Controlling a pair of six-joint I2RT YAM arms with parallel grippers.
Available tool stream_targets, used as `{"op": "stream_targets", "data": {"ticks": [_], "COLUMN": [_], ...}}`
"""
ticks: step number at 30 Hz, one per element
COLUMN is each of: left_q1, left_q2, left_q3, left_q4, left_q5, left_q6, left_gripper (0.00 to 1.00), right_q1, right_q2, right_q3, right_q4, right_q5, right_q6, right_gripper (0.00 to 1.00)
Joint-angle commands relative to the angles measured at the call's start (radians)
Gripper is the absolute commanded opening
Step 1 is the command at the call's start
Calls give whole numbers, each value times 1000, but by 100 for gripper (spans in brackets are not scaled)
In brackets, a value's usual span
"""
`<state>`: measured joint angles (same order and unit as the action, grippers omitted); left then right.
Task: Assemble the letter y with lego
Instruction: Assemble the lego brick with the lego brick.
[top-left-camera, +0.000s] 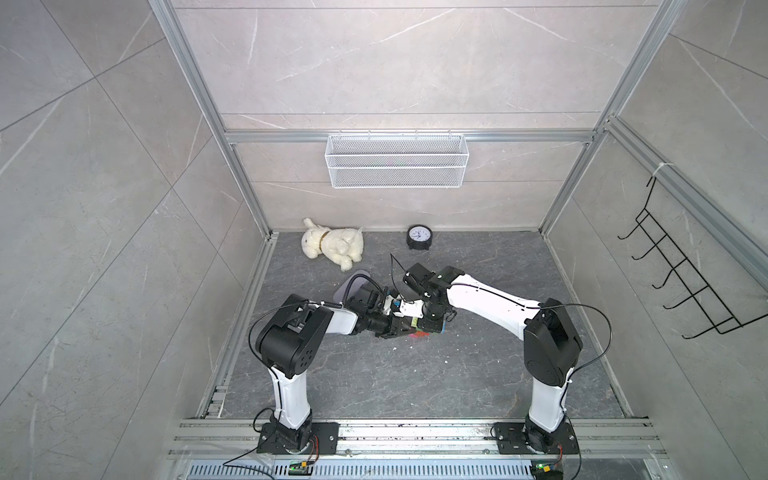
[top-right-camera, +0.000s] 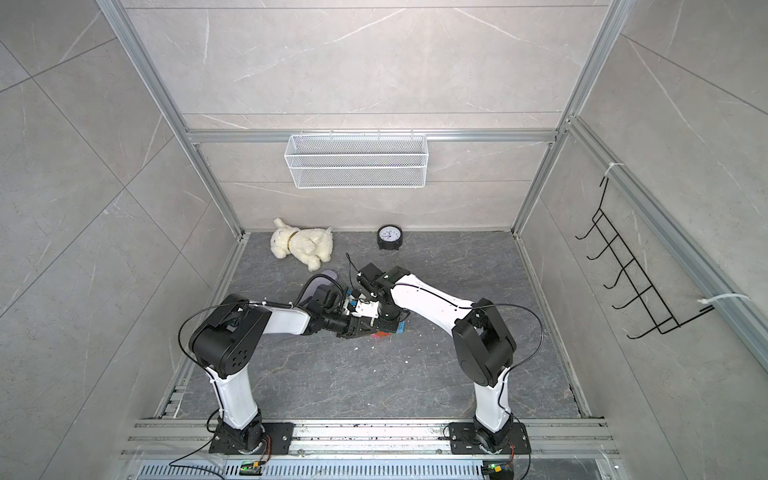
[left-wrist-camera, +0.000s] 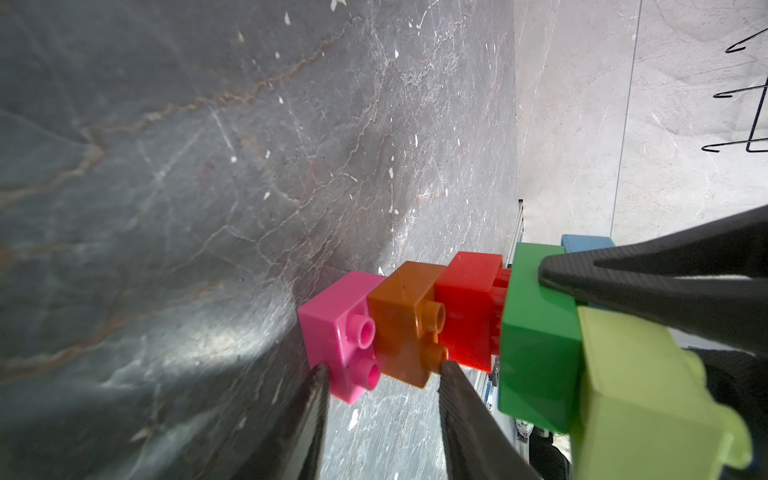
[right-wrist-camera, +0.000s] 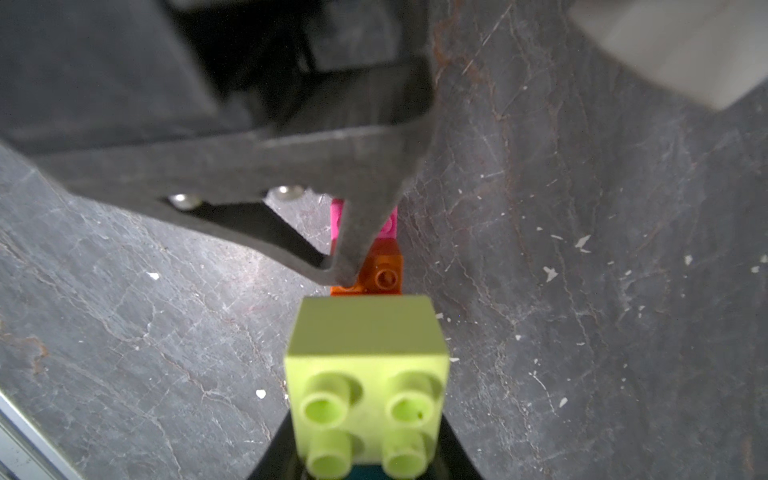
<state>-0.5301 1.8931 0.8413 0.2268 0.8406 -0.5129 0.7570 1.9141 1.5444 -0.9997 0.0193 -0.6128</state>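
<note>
Y (left-wrist-camera: 536, 353) long axis runs claw to claw: left claw (left-wrist-camera: 384, 368) clamped on pink-orange stem end (left-wrist-camera: 399, 328), right claw (right-wrist-camera: 365, 451) clamped on yellow-green prong end (right-wrist-camera: 365, 332); yellow-green end nearer.

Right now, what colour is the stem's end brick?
Pink: the end brick, best in left wrist view.

Glossy plastic lego (left-wrist-camera: 469, 316), matt veined stone tabletop (left-wrist-camera: 166, 166).
</note>
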Motion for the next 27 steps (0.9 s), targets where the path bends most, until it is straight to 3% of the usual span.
{"op": "stream_targets", "data": {"ticks": [1, 27], "left_q1": [-10, -10], "left_q2": [80, 81], "left_q3": [-45, -45], "left_q4": [-194, -195], "left_q5": [-221, -223], "left_q6": [1, 4], "left_gripper": [45, 45], "right_q1": [33, 48], "right_q2": [48, 93], "right_q3": [-12, -50], "right_q4": [-25, -3], "right_q5": [-33, -46], "right_q6": [2, 56], "right_gripper": [26, 23]}}
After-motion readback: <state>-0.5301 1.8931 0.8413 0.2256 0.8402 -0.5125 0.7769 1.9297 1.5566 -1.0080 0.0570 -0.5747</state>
